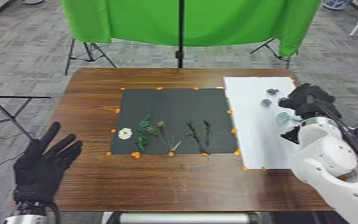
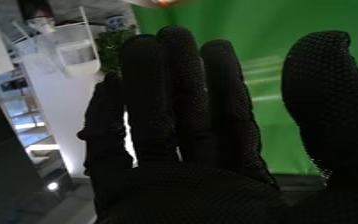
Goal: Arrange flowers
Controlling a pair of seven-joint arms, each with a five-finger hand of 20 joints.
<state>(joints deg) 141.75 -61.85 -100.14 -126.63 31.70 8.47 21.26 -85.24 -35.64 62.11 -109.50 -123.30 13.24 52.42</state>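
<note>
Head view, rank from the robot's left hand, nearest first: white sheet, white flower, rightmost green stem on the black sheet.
From the left hand:
1. White flower: left edge of the black sheet.
2. Rightmost green stem: right part of the black sheet.
3. White sheet: right side of the table, beyond the black sheet.

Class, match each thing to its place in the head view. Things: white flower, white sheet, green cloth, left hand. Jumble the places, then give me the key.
1. White flower
2. White sheet
3. Green cloth
4. Left hand

A. Beyond the table
B. At the table's left edge
C. On the black sheet
D. Just right of the black sheet

Pairs: 1-C, 2-D, 3-A, 4-B
</note>
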